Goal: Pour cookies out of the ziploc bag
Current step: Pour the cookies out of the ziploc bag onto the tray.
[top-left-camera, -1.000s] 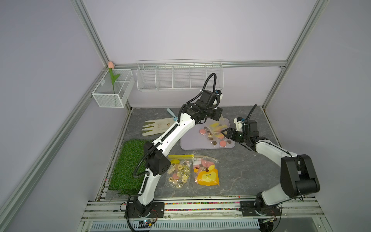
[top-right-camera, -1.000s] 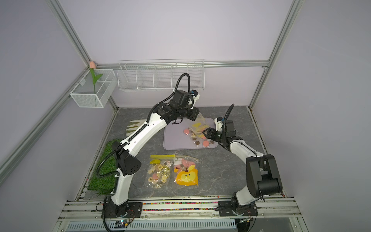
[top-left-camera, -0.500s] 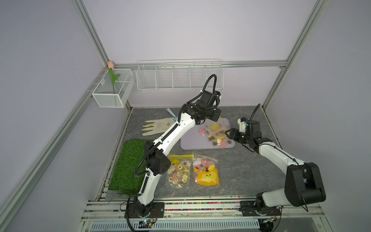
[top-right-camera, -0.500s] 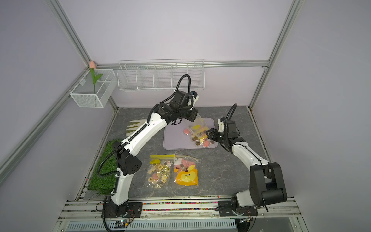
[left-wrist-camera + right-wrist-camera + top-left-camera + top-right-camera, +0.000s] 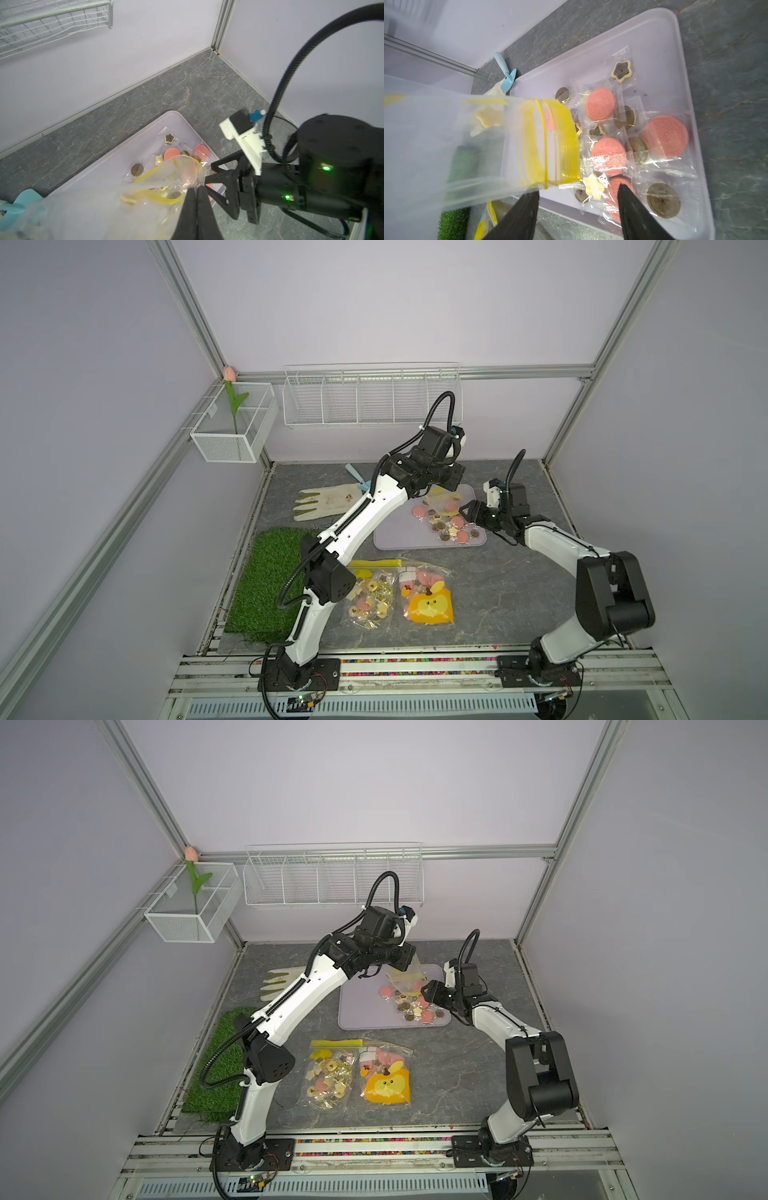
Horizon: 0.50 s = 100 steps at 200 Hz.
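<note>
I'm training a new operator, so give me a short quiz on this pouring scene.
1. True or false: the right gripper is clamped on the ziploc bag.
2. The poured cookies lie on: A) the tray; B) the grass mat; C) the glove.
3. How many other filled bags lie on the table?
Key: 1 false, it stands open near the bag's mouth; the left gripper holds the bag. 2 A. 3 two.
</note>
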### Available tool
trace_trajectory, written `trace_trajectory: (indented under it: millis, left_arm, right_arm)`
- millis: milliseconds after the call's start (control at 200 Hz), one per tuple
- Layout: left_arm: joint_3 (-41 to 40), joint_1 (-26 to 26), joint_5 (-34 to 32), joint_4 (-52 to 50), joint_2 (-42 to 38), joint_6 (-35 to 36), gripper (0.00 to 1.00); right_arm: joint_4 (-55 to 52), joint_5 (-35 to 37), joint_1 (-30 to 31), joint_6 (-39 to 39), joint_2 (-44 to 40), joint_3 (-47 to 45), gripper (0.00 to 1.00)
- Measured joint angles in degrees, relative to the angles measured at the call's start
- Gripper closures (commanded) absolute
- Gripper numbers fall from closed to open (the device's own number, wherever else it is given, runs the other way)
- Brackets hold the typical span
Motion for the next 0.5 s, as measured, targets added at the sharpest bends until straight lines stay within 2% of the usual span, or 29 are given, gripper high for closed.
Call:
trace_trajectory:
  millis: [300,500]
  left_arm:
    - [0.0,0.04,-2.08,-0.85,0.11,0.85,1.0]
    - [-0.17,1.16,-2.45,-0.85,0.09,0.83,1.0]
  right_arm:
    - [0.26,-0.72,-0.09,0.2,0.31,-0.09,0.37]
    - [1.05,-4.24,-1.42,-0.07,-5.38,-3.61,0.37]
